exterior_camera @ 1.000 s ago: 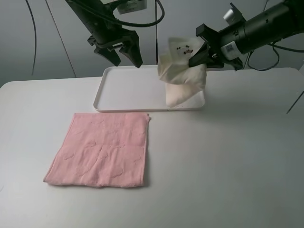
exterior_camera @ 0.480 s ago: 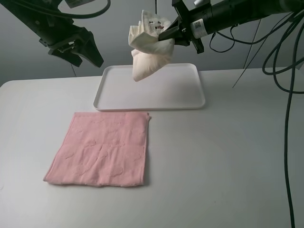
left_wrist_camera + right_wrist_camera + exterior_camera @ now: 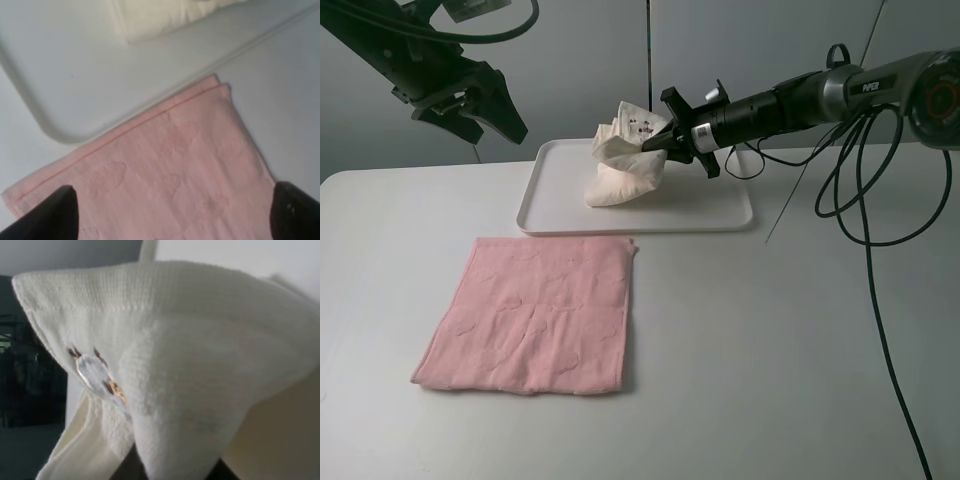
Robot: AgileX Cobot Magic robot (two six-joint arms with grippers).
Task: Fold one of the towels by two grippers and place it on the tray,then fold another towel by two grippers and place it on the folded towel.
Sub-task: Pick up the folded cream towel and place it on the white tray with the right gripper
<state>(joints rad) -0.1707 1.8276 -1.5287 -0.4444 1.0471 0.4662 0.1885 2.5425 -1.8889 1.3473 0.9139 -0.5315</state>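
Observation:
The cream towel (image 3: 618, 170) hangs bunched from my right gripper (image 3: 657, 143), which is shut on its upper edge; its lower part rests on the white tray (image 3: 712, 203), left of centre. The right wrist view is filled by this cream towel (image 3: 200, 370) with its small embroidered figure. The pink towel (image 3: 535, 315) lies flat on the table in front of the tray. High at the far left, my left gripper (image 3: 495, 133) stands open and holds nothing. Its wrist view looks down on the pink towel (image 3: 175, 165), the tray's corner (image 3: 60, 100) and the cream towel (image 3: 160, 17).
Black cables (image 3: 865, 230) trail from the right arm down over the right side of the white table (image 3: 770, 350). The right arm's long body (image 3: 780, 105) reaches across above the tray's back right part.
My right gripper has carried the cream towel left across the tray and lowered it until its bottom rests on the tray. The left arm has swung away to the far left.

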